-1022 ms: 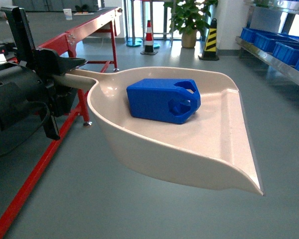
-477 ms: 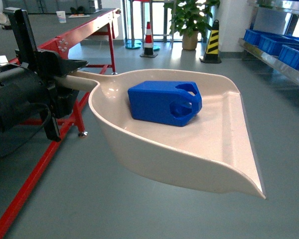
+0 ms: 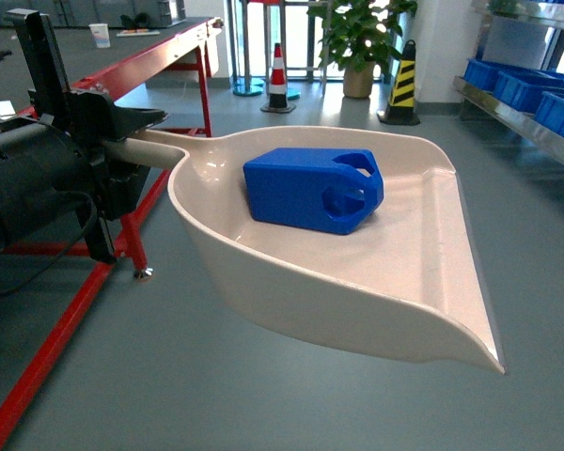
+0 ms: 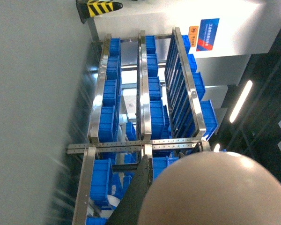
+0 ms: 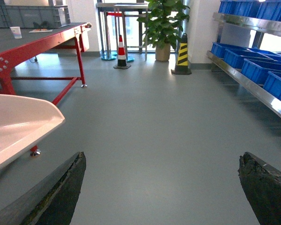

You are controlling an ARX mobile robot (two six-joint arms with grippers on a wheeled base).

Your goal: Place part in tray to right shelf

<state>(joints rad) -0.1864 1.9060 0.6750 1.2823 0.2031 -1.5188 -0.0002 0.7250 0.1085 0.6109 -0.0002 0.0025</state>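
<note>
While the tray (image 3: 395, 282) handle is clamped by the left gripper (image 3: 122, 127), its part (image 3: 312, 190) is held left of the right shelf (image 3: 522, 113); the right gripper (image 5: 161, 187) is spread, empty

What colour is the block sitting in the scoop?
Bright blue. The part shows best in the head view, lying in the cream tray.

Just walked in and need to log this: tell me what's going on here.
The robot's left pincer is clamped on the handle of a cream tray and holds it in the air above the grey floor. A blue part lies inside the tray, near the back wall. The right pincer is open and empty, pointed over bare floor. The steel shelf with blue bins stands off to the right, so the part has not been delivered yet.
</note>
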